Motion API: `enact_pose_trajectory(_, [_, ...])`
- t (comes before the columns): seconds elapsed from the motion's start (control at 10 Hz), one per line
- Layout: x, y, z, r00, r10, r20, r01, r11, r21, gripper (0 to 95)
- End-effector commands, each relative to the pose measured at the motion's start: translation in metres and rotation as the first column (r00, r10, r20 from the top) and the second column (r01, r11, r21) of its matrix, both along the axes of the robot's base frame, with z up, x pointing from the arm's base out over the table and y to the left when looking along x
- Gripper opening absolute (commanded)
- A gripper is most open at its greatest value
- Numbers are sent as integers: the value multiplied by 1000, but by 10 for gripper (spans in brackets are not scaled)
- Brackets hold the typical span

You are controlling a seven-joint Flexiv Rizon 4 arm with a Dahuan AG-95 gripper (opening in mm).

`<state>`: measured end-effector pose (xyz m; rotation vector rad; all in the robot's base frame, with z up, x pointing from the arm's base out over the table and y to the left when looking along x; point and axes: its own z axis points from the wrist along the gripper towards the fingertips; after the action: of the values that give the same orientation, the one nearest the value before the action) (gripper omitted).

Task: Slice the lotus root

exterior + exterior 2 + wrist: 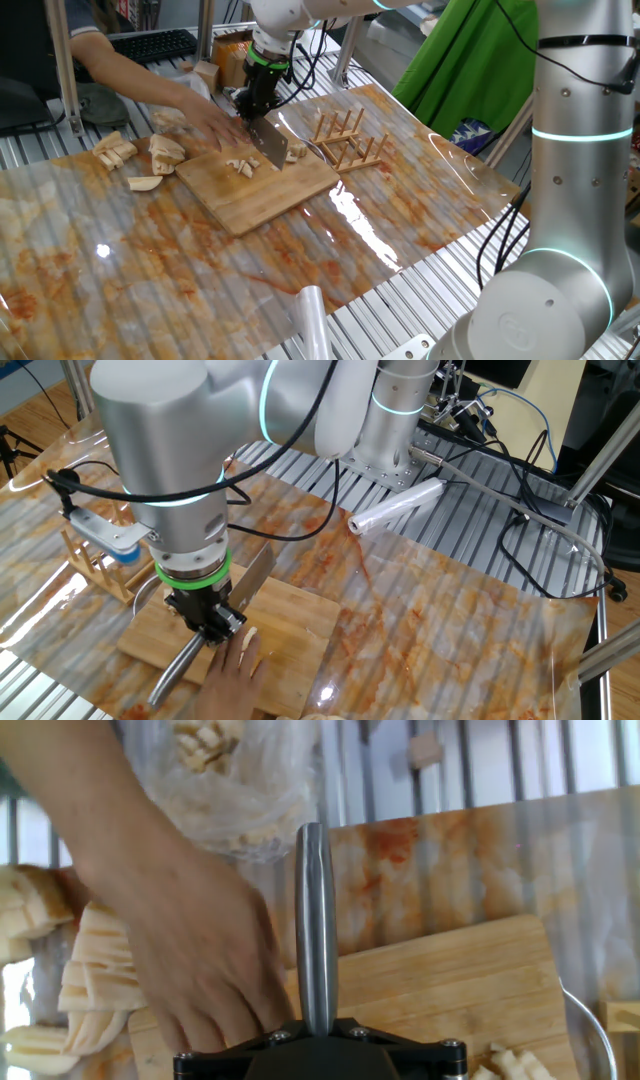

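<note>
Jaws clenched on knife [268, 143] handle, blade pointed down over cutting board [262, 183]. Lotus root pieces [241, 166] located on board just beside blade. Human hand [200, 960] positioned beside jaws. Further root chunks [150, 158] lie on worktop [120, 270] beyond hand.

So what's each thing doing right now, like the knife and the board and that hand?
Gripper: jaws shut on the knife handle.
Knife: held, blade over the board.
Cutting board: flat on the table, a few cut pieces on it.
Lotus root pieces: cut, lying loose.
Person's hand: reaching onto the board.
Wooden rack: empty.
</note>
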<state>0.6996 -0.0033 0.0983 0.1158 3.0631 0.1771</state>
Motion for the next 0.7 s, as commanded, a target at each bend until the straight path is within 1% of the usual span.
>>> enact_pose_trajectory(0.1, [0,-1,0,1000,-7,-8,7,1000,2,0])
enact_pose_trajectory(0.2, [0,-1,0,1000,-3,-17,3,1000,4,0])
enact_pose_trajectory(0.3, [0,0,0,999,40,-11,-40,999,4,0])
enact_pose_trajectory(0.4, [0,0,0,998,69,-2,-69,998,-4,0])
enact_pose_trajectory(0.5, [0,1,1,997,75,-5,-75,997,-4,0])
enact_pose_trajectory(0.6, [0,1,1,996,91,-6,-91,996,5,0])
enact_pose_trajectory(0.7, [0,2,1,993,121,-5,-121,993,7,0])
